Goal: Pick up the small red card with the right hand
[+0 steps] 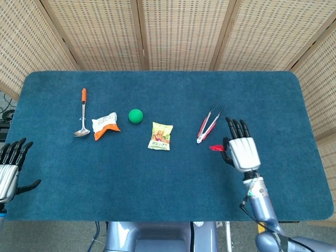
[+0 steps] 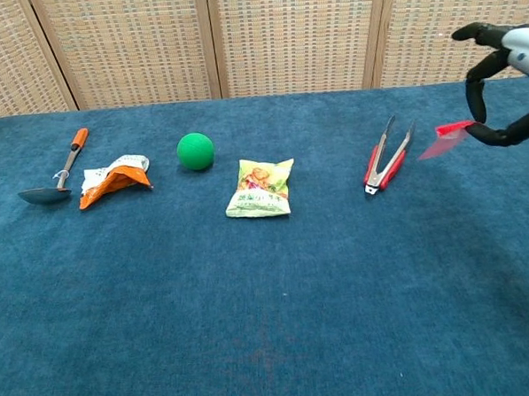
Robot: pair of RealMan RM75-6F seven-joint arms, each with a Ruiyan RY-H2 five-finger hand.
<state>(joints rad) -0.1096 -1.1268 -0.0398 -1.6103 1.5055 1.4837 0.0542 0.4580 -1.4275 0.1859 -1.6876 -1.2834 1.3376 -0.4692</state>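
Above the blue-carpeted table [image 2: 253, 323], at the chest view's right edge, the right hand [image 2: 507, 79] pinches the small red card [image 2: 445, 139] by one corner between thumb and fingertip, so that thin grip may let it slip.

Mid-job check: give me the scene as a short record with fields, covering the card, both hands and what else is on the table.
card: small red card pinched by the right robot hand, lifted clear of the table
right robot hand: raised at the table's right side, beside the tongs
left robot hand: at the left table edge, fingers apart, holding nothing
tongs: red-handled, lying on the cloth, untouched
middle items: yellow snack packet, green ball
left items: orange-white packet, spoon with orange handle
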